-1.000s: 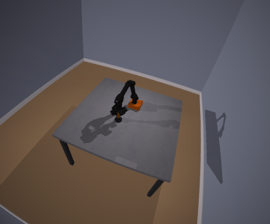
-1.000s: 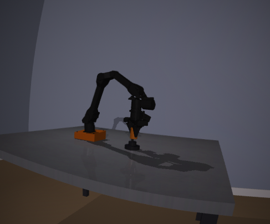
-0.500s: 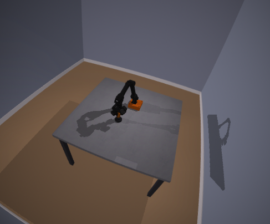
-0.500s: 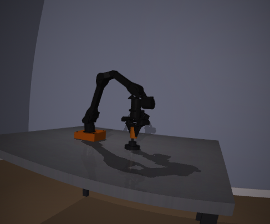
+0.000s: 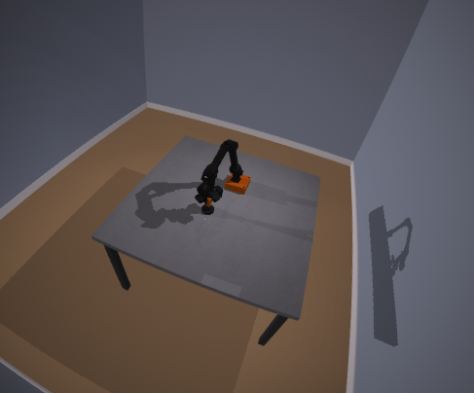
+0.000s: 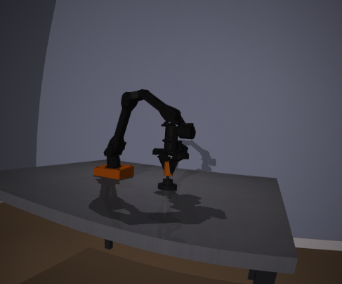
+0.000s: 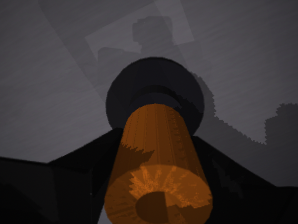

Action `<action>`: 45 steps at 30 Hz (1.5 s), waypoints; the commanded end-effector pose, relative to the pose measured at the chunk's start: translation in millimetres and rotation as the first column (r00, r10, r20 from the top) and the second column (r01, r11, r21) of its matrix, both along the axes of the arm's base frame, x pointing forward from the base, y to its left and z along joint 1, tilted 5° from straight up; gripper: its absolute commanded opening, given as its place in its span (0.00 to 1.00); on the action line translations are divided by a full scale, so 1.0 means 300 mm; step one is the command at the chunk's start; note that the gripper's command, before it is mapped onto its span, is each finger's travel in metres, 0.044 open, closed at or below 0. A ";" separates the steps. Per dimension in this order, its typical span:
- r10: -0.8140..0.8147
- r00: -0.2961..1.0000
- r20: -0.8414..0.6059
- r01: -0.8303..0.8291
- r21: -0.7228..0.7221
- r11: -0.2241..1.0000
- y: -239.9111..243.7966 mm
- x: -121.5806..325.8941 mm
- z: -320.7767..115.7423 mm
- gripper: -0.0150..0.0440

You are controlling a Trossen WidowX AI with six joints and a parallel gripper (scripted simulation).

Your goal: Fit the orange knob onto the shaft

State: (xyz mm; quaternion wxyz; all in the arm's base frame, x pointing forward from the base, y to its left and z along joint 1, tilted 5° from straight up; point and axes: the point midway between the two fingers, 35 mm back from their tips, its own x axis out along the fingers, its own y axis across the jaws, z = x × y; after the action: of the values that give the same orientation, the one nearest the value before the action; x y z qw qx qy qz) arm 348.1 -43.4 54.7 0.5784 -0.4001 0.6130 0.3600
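The orange knob (image 5: 209,202) (image 6: 168,169) (image 7: 159,145) is upright between the fingers of my gripper (image 5: 209,199) (image 6: 168,168) (image 7: 155,138), which is shut on it. The dark round pedestal (image 5: 207,210) (image 6: 167,186) (image 7: 155,75) stands on the table directly under the knob. In the exterior view a short piece of the dark shaft (image 6: 168,178) shows between the knob's lower end and the pedestal's raised middle. The shaft's top and its flat side are hidden. In the wrist view the knob covers the shaft.
The arm's orange base (image 5: 237,184) (image 6: 114,172) stands on the grey table (image 5: 267,263) (image 6: 241,218), behind the pedestal in the top view and left of it in the exterior view. The arm's shadow falls across the table.
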 end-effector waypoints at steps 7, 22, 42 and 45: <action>0.005 1.000 0.001 -0.005 -0.004 1.000 -0.002 0.003 -0.002 0.25; 0.213 0.977 -0.015 -0.213 0.000 0.977 -0.003 0.015 0.019 0.25; 0.213 0.977 -0.015 -0.213 -0.001 0.977 -0.005 0.022 0.005 0.25; 0.213 0.977 -0.015 -0.213 -0.001 0.977 -0.004 0.019 0.012 0.25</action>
State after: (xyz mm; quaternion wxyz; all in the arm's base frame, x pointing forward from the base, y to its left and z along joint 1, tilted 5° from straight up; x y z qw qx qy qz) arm 352.7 -44.0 54.5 0.5316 -0.4573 0.5732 0.4240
